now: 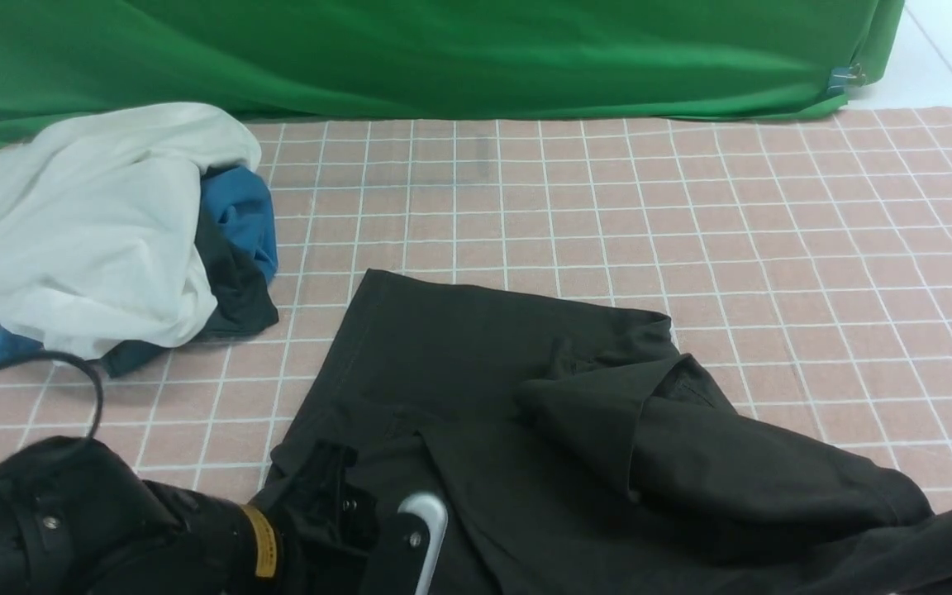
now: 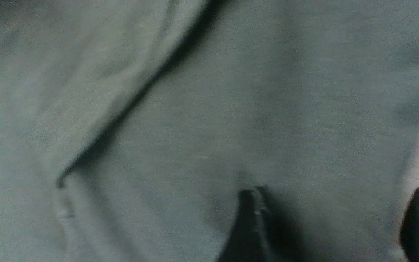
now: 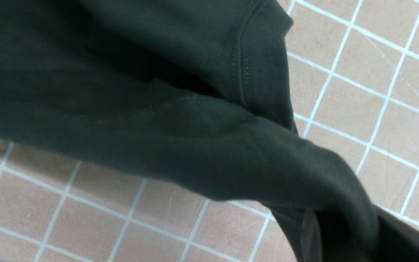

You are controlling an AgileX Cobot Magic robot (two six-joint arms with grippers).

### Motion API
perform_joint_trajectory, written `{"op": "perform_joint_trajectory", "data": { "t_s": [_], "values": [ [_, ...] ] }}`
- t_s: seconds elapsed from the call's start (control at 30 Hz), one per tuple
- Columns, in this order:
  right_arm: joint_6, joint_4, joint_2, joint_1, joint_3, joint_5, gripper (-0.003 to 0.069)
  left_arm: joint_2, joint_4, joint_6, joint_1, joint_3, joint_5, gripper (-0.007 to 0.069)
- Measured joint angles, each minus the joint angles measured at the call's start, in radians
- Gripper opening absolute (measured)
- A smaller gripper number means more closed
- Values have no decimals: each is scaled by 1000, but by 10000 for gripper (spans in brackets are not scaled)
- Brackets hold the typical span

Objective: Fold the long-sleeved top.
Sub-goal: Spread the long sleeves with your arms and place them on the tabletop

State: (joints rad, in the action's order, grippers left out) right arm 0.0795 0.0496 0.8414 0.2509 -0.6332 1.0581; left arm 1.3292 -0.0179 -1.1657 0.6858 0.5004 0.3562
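Hovering close over the long-sleeved top (image 1: 476, 364), the left hand (image 2: 335, 203) holds its fingers well parted, with nothing pinched between them, at the garment's edge in the lower left of the front view. The top sprawls across the lower centre and lower right of the checked tabletop (image 1: 773, 231), one sleeve (image 1: 608, 413) doubled back over the body. The right hand grips a raised part of the top. Soft, light and limp, the knit will likely sag and crease wherever unsupported; the stitched hems and cuff look the surest places to take hold.
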Motion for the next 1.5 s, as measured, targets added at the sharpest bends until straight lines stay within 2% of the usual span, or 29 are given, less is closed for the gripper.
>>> {"op": "perform_joint_trajectory", "data": {
  "t_s": [0.03,0.1,0.2,0.23,0.3,0.4,0.47,0.6,0.63,0.67,0.7,0.77,0.83,0.87,0.9,0.93,1.0,1.13,1.27,1.4,1.5],
  "values": [
    [0,0,0,0,0,-1,92,2,-7,55,0,0,-44,395],
    [2,0,0,0,0,-1,92,3,-10,100,0,0,-96,305],
    [2,0,0,0,0,-3,93,-1,-3,151,0,-1,-146,122],
    [2,0,0,0,0,-3,95,-9,5,157,0,-1,-160,76],
    [2,0,0,0,0,-6,96,-33,18,166,0,2,-166,34],
    [1,3,0,0,0,-36,97,-79,28,170,0,34,-124,27],
    [-11,21,0,0,-5,-69,97,-142,27,172,0,108,-28,27],
    [-100,137,21,0,-79,-122,97,-223,-40,176,0,317,186,27],
    [-106,152,25,0,-90,-123,97,-224,-45,178,0,317,197,27],
    [-147,205,39,0,-141,-127,97,-230,-85,216,0,437,282,27],
    [-151,212,39,0,-141,-127,98,-230,-90,216,0,451,291,27],
    [-200,297,60,-1,-238,-124,97,-219,-117,332,0,630,396,27],
    [-217,328,66,-1,-288,-119,98,-209,-80,391,0,721,431,27],
    [-221,345,68,-1,-318,-114,98,-198,-12,413,0,766,450,27],
    [-221,347,68,-1,-322,-114,98,-196,-12,413,0,772,453,27],
    [-224,359,68,-1,-348,-107,98,-184,89,415,0,792,469,27],
    [-224,363,68,-1,-358,-76,98,-159,211,415,12,774,505,27],
    [-224,363,69,-1,-346,3,98,-93,296,414,75,657,527,27],
    [-226,363,69,-1,-288,68,98,44,337,414,263,438,388,27],
    [-236,363,69,-1,-258,75,98,150,378,421,412,378,280,29],
    [-242,360,69,-1,-248,74,98,204,413,431,460,380,224,39]
  ]
}}
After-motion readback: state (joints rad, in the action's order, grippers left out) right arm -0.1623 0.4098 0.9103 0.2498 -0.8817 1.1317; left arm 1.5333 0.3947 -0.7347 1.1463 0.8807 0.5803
